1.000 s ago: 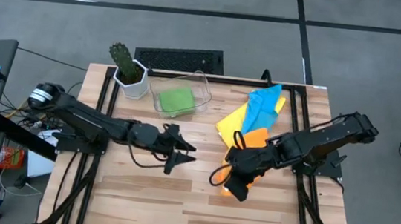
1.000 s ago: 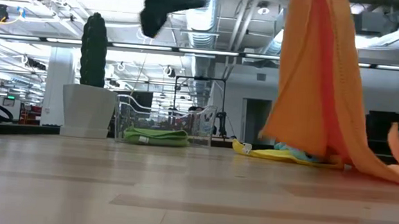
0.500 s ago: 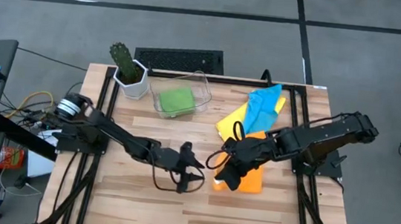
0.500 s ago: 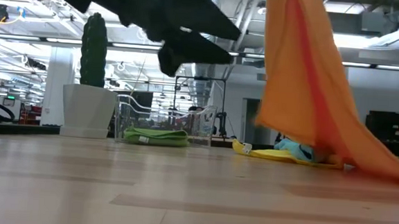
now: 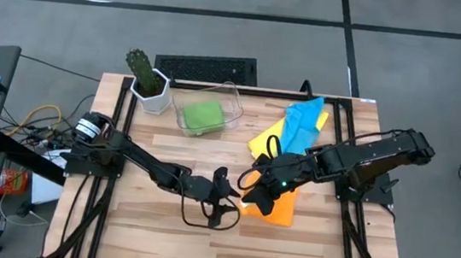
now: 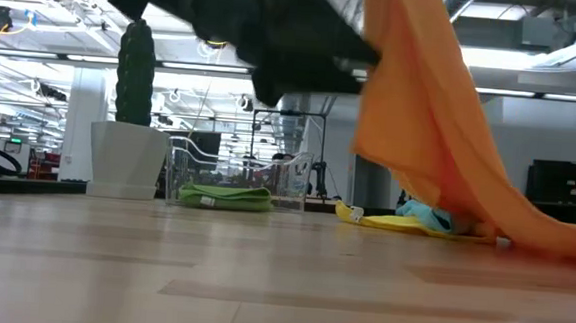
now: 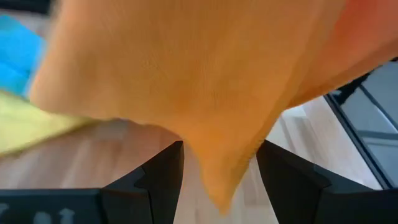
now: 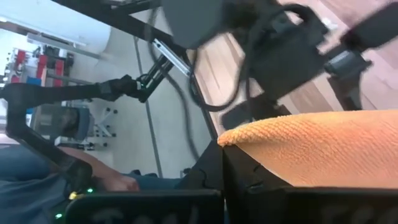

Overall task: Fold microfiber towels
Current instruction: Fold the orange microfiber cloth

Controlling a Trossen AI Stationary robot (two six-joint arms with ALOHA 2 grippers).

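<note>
Two grippers: right gripper (image 5: 259,199) clamps the orange towel (image 5: 282,205) aloft; left gripper (image 5: 224,204) spread around its hanging corner (image 7: 217,186).
Next: probably pinch that corner.

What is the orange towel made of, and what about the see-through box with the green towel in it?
The orange towel looks like soft, fuzzy microfiber cloth: it shows a fine nubbly weave up close and hangs in floppy folds. The see-through box looks like clear, glossy, stiff plastic: the green towel shows right through its walls.

nubby orange cloth (image 8: 323,146), smooth wooden table (image 5: 160,225)
</note>
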